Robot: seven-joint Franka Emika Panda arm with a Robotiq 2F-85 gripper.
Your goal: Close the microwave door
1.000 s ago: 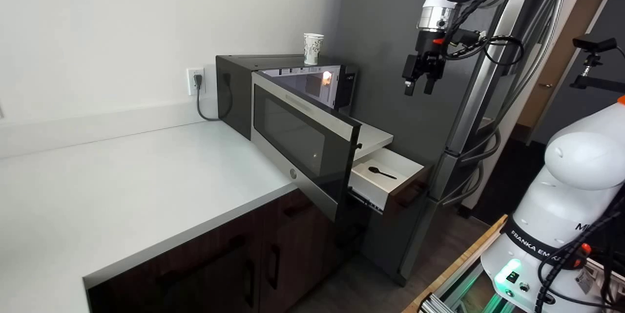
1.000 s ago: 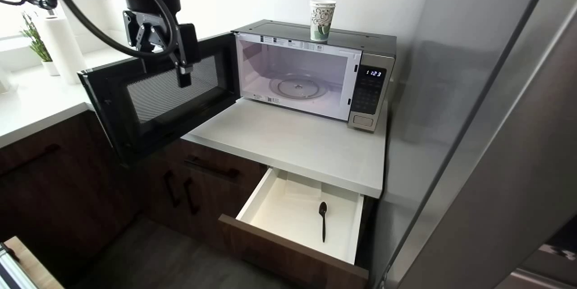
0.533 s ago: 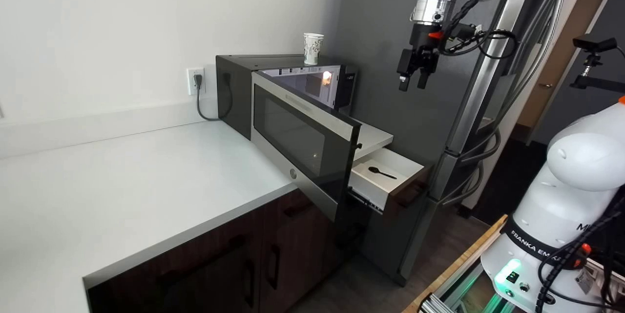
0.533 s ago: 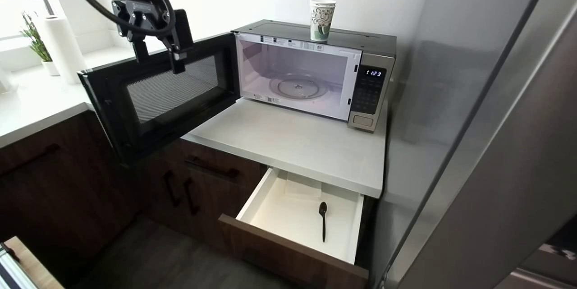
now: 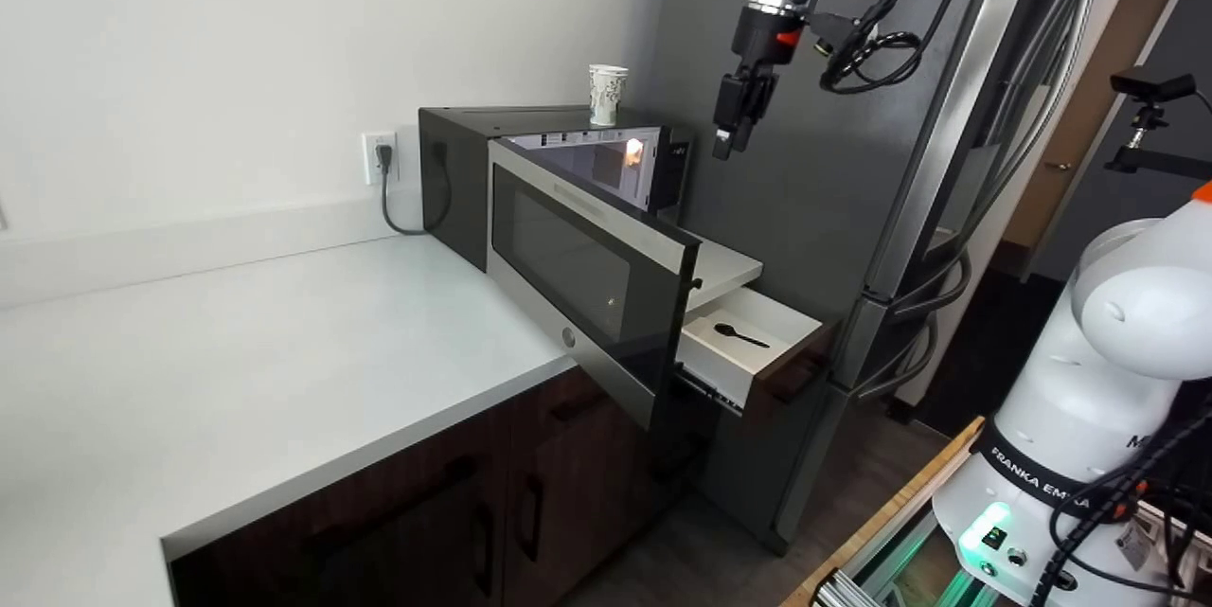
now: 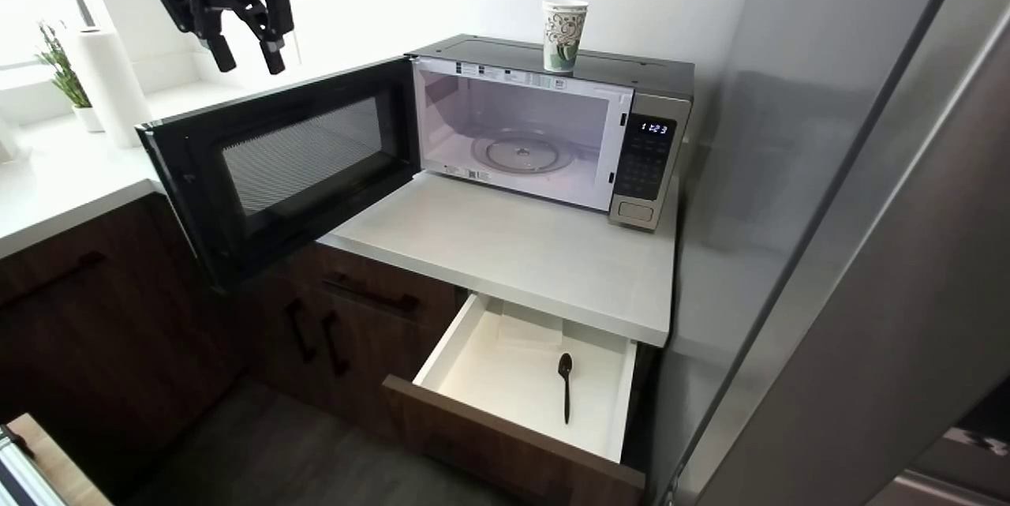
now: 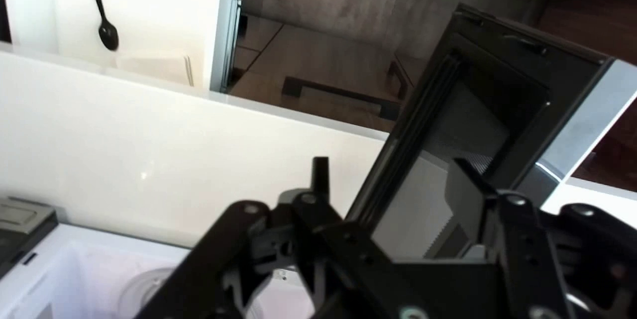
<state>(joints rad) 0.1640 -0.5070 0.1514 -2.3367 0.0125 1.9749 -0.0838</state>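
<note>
1. We see the microwave door (image 6: 304,155) swung wide from the microwave (image 6: 651,151), jutting past the edge of the surface (image 6: 505,245).
2. Our hand (image 6: 250,65) is spread, gripping nothing, above the door and apart, probably high to reach over and push its outer face.
3. The microwave contains a turntable (image 6: 521,151); the pulled-out drawer (image 6: 513,441), a black spoon (image 6: 566,380).

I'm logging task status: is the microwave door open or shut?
Open: the microwave door angles out from the microwave, leaving its turntable in view.
</note>
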